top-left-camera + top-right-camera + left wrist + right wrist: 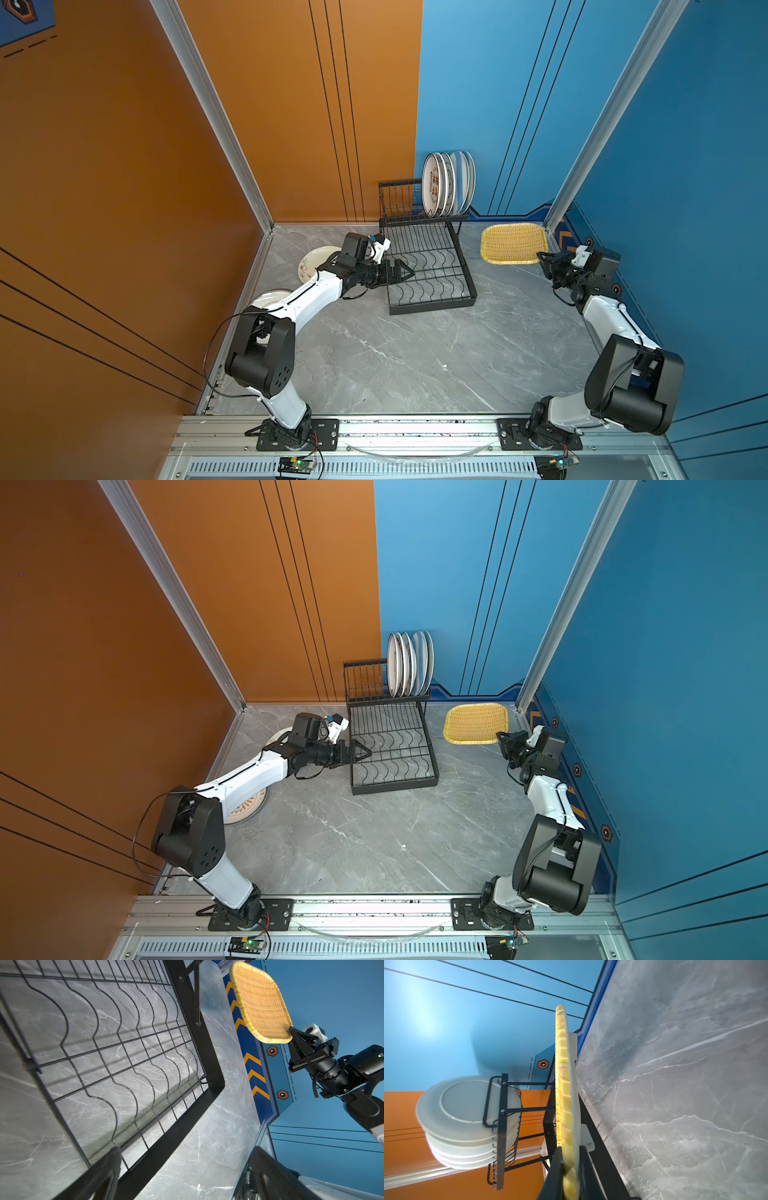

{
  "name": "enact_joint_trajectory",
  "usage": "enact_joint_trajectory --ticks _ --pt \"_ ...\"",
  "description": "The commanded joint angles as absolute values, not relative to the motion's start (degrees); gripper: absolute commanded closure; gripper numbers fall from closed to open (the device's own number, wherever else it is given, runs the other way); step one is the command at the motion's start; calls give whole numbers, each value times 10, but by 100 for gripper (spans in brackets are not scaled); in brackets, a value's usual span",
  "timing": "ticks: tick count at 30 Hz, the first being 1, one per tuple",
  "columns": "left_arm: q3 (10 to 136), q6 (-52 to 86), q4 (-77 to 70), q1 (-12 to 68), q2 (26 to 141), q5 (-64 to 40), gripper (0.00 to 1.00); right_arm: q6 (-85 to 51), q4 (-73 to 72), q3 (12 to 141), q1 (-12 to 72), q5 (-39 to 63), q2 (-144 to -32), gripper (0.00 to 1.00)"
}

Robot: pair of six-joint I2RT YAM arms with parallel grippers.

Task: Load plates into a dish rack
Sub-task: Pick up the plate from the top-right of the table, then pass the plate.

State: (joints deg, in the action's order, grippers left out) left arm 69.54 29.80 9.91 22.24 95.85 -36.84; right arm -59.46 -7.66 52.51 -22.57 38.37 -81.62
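Note:
The black wire dish rack (pixel 432 270) stands at the back middle of the table. Several white plates (pixel 446 183) stand upright in its raised rear tier, and the lower tier (pixel 207 1043) holds nothing. My right gripper (pixel 542 257) is shut on the rim of the yellow woven tray (pixel 513 243), right of the rack; in the right wrist view the fingers (pixel 571 1149) pinch the tray's edge (pixel 564 1084), which hangs above the table. My left gripper (pixel 405 272) is open at the lower tier's left edge, with nothing between its jaws (pixel 186 1153).
Two more plates lie flat on the table at the left, one cream with a printed pattern (pixel 313 259) behind my left forearm, one (pixel 249 808) half hidden under my left arm. Orange wall on the left, blue wall (pixel 665 208) close behind my right arm.

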Motion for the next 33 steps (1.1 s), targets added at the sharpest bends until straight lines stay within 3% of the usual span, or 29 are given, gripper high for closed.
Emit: enact_joint_trajectory --ticks 1,15,24,33 --pt "721 290 103 232 971 -412 2 -604 -75 515 -229 444 -767 100" --pt "780 299 103 240 1017 -483 2 -630 -2 425 -185 495 -601 100" --pt "799 362 37 252 1047 -516 0 -668 -18 384 -109 478 -541 100" --pt "803 425 -21 258 1070 -533 11 -714 -84 368 -21 423 -535 100"
